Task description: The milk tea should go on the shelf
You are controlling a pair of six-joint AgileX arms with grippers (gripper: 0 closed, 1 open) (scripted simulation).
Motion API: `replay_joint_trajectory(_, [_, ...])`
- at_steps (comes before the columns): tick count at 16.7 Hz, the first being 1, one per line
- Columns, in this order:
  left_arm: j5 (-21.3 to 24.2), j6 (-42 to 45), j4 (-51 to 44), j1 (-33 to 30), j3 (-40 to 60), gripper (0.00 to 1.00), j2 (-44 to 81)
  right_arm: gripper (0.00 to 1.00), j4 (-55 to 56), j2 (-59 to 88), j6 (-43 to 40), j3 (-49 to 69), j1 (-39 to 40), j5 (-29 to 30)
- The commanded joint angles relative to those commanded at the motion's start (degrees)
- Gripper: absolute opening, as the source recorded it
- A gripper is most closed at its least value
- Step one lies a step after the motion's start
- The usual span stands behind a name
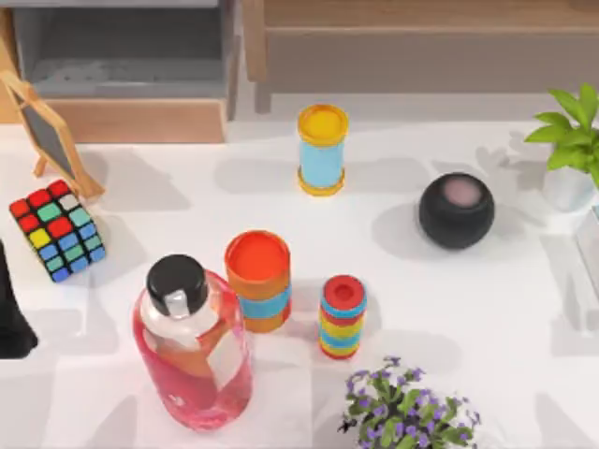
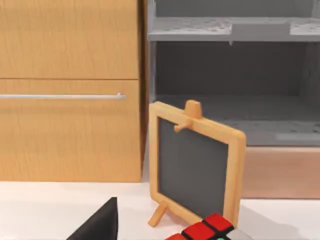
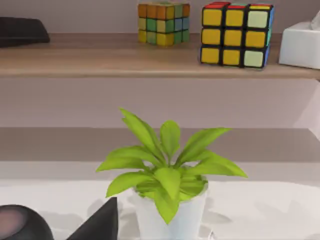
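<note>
Milk tea waits untouched mid-tabletop, shelf behind; tool states cannot be told, and reaching for the cup likely comes next.

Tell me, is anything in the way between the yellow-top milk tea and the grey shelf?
Nothing visible is. Bare table lies between the cup and the shelf. The chalkboard stands in front of the shelf's left end, off to the side of that path.
</note>
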Motion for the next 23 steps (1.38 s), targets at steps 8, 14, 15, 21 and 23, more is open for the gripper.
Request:
replay_joint_trajectory(8, [0.0, 0.0, 0.0, 0.0, 0.0, 1.0, 0.0, 1.0, 11.2, 12.9, -2.11, 1.68, -8.63, -8.11])
replay_joint_trajectory(14, [0.0, 0.0, 0.0, 0.0, 0.0, 1.0, 0.0, 1.0, 32.68, 43.58, -6.14, 4.89, -25.18, -23.67])
replay_joint_trajectory(15, [0.0, 0.0, 0.0, 0.0, 0.0, 1.0, 0.0, 1.0, 36.52, 49.3, -6.86, 5.46, -28.13, -26.44])
replay_joint_trajectory(21, [0.0, 0.0, 0.0, 0.0, 0.0, 1.0, 0.0, 1.0, 56.6, 79.35, -10.62, 8.45, -43.54, -40.93])
replay_joint_trajectory(23, [0.0, 0.0, 0.0, 0.0, 0.0, 1.0, 0.0, 1.0, 61.17, 85.75, -11.47, 9.13, -47.05, -44.22])
